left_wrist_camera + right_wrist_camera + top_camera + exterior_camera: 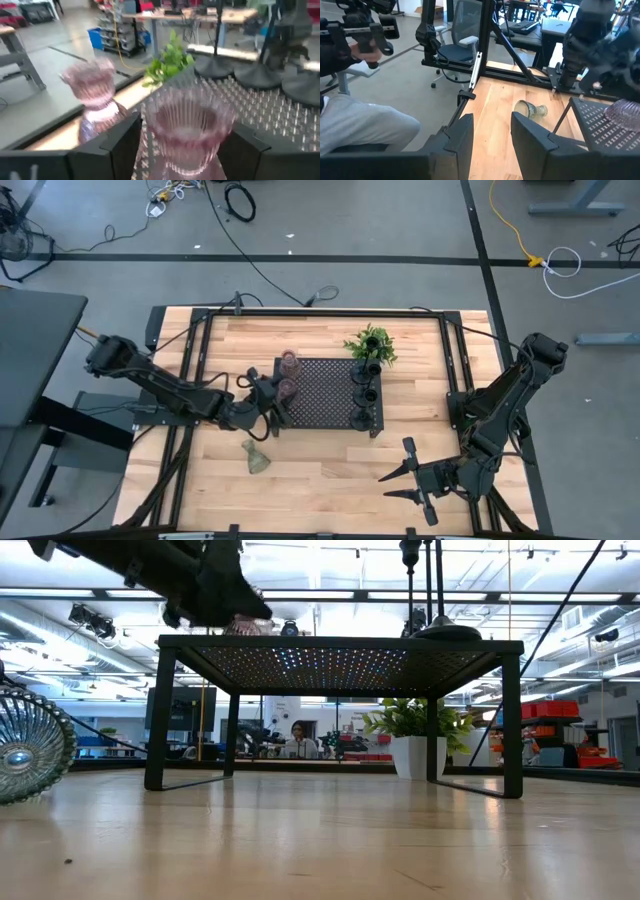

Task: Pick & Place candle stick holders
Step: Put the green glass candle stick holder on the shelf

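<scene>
A black perforated tray [325, 395] stands mid-table. Three black holders [362, 392] stand along its right side. One pinkish glass holder [290, 362] stands at its far left corner. A second pinkish glass holder [286, 389] [187, 130] sits between the fingers of my left gripper [272, 394] [182, 150] at the tray's left edge. A greenish glass holder [257, 458] [530, 109] lies on its side on the table, near-left of the tray. My right gripper [398, 480] [492, 135] is open and empty near the table's near right edge. My left gripper is part open around the second pinkish glass holder, one finger [120, 145] on each side. The fingers come level from the table's left. The holder is upright over the tray's left edge; its base is out of frame.
A green leafy plant [372, 345] stands at the tray's far right corner. The tray is a raised stand on legs [160, 720]. Bare wood lies between the tray and the near edge. A person's legs [365, 125] show beyond the table's near edge.
</scene>
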Robot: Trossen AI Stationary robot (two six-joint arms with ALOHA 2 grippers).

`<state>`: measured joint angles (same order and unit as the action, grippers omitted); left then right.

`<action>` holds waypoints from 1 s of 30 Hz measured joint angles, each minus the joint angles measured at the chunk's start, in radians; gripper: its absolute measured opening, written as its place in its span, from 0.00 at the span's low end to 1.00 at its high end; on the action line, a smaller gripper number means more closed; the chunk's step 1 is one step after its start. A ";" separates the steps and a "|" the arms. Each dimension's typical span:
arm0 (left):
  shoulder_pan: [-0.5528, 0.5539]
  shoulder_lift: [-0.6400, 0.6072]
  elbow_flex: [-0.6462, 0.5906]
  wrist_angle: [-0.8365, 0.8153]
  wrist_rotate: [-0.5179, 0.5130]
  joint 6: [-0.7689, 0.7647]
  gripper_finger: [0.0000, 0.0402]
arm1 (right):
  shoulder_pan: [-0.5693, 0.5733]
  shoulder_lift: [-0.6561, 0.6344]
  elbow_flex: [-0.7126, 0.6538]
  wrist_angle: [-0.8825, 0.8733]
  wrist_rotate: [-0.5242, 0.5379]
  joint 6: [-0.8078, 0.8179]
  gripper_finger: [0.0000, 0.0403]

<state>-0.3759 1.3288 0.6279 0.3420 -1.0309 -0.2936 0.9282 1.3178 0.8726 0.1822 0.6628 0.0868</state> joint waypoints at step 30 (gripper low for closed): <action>-0.365 -0.286 0.001 -0.004 -0.057 -0.117 0.71 | 0.000 0.000 0.000 -0.013 0.002 0.010 0.32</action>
<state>-0.7411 1.0428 0.6289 0.3383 -1.0874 -0.4104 0.9283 1.3182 0.8726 0.1688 0.6643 0.0967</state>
